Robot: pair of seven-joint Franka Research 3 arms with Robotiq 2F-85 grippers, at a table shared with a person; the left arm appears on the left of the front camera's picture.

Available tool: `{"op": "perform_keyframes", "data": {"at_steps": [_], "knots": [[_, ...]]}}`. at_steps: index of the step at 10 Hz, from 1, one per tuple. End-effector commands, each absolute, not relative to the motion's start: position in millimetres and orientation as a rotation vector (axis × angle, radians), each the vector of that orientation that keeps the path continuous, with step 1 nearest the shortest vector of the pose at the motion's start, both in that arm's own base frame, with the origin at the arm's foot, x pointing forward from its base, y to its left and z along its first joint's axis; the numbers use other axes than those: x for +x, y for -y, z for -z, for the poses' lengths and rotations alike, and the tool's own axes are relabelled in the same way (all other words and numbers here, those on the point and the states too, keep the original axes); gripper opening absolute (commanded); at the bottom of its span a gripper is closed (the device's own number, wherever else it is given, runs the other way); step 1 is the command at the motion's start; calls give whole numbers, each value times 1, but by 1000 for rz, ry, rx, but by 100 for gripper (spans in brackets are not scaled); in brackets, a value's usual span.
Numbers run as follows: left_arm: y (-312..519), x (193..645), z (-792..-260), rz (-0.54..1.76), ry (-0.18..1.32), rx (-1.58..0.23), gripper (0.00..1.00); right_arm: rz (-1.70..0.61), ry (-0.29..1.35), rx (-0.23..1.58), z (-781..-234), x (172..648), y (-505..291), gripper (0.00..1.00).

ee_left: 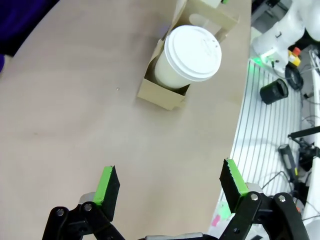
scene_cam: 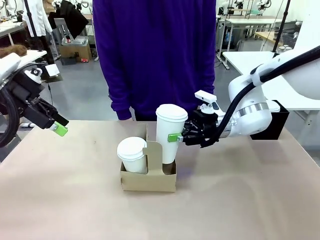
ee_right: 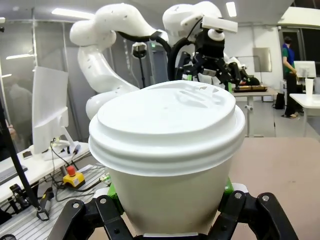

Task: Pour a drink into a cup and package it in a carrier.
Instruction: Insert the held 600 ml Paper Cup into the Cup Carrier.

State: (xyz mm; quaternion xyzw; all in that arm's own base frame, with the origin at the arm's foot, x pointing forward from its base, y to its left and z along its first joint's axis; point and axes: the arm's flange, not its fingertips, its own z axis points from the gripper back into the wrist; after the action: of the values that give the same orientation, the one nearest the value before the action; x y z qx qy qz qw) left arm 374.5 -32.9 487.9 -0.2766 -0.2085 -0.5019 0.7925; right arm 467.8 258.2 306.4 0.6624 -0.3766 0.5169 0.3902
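**Risk assessment: lidded cup part-way into carrier, right end effector gripping**

Position of items. The carrier (scene_cam: pixel 148 179) sits on the worktop (scene_cam: pixel 240 200) near its middle, in front of a person in a purple top (scene_cam: pixel 155 55). Its left compartment holds a seated cup (scene_cam: pixel 132 155) with a white lid. A second, held cup (scene_cam: pixel 170 132), also lidded, stands in the right compartment and rises well above the carrier wall and the handle tab (scene_cam: pixel 154 156); whether its base rests on the carrier floor cannot be told from these views.

End effectors. The right end effector (scene_cam: pixel 181 136) is clamped on the held cup around its middle; the right wrist view shows green pads (ee_right: pixel 112 191) pressed on either side of the cup wall. The left end effector (ee_left: pixel 170 185) hangs off to the left, jaws wide, holding nothing, well apart from the carrier.

Hazards, as judged:
- If the held cup is not fully down, releasing it could let it drop, jolt the lid and spill.
- A tight grip on a paper wall may dent it and lift the lid at the rim.
- A sideways pull on withdrawal could tilt the cup against the handle tab or drag the light carrier across the worktop, disturbing the seated cup.
- A cup base caught on the compartment edge would tip rather than settle.
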Motion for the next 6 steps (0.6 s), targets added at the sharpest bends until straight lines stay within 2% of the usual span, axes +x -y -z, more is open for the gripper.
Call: {"op": "perform_keyframes", "data": {"at_steps": [1,3,4,6], "knots": [[27,377,-474,1116,495,-619,100,-1350,980,1686,-297,472,-266,80],[28,374,-474,1105,459,-657,100,-1343,946,1698,-287,471,-268,80],[30,375,-480,1114,456,-597,100,-1342,923,1701,-283,470,-268,80],[30,375,-480,1114,456,-597,100,-1374,869,1689,-268,471,-268,80]]}}
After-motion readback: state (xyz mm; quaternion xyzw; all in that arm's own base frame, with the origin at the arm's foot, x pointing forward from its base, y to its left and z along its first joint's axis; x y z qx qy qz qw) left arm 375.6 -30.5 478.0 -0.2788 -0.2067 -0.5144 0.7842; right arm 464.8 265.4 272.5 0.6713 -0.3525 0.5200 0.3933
